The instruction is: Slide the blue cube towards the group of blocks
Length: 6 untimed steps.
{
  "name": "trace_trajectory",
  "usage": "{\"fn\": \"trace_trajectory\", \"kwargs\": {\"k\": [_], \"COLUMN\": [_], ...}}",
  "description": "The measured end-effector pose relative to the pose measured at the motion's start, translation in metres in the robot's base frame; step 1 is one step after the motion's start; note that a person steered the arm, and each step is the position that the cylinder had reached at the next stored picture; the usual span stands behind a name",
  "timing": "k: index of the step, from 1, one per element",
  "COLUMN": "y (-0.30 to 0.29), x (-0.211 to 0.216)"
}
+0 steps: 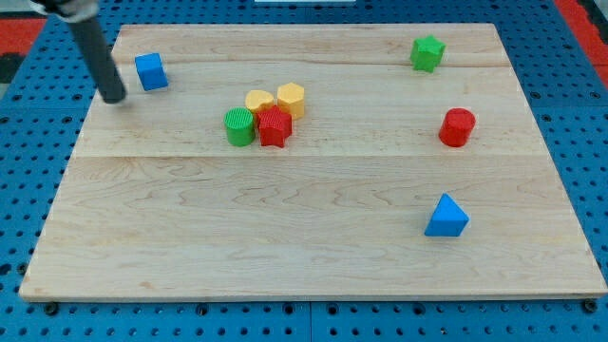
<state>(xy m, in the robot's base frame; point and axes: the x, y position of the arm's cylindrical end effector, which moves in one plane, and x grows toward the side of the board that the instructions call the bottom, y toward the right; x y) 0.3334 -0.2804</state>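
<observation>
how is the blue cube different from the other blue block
The blue cube is box-shaped and sits at the view's top left, just right of my tip. The blue triangular block is wedge-shaped, looks larger, and sits alone at the view's lower right. Both are blue and lie apart from the central group.

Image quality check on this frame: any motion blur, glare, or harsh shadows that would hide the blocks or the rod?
Camera view: lighting is even and soft, with only small shadows under the blocks; no glare on the wooden board; the blue cube and the clustered blocks are sharp; the rod's upper end at the view's top left looks slightly smeared, while my tip is distinct, just left of the blue cube.
</observation>
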Motion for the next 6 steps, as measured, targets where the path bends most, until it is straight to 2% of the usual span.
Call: {"fn": "trace_trajectory", "kwargs": {"k": [1,2,3,4,5,6], "y": [0.027,0.105,0.108,0.116,0.125,0.114], "x": [-0.045,-0.001,-0.017,-0.051,-0.035,-0.072]}}
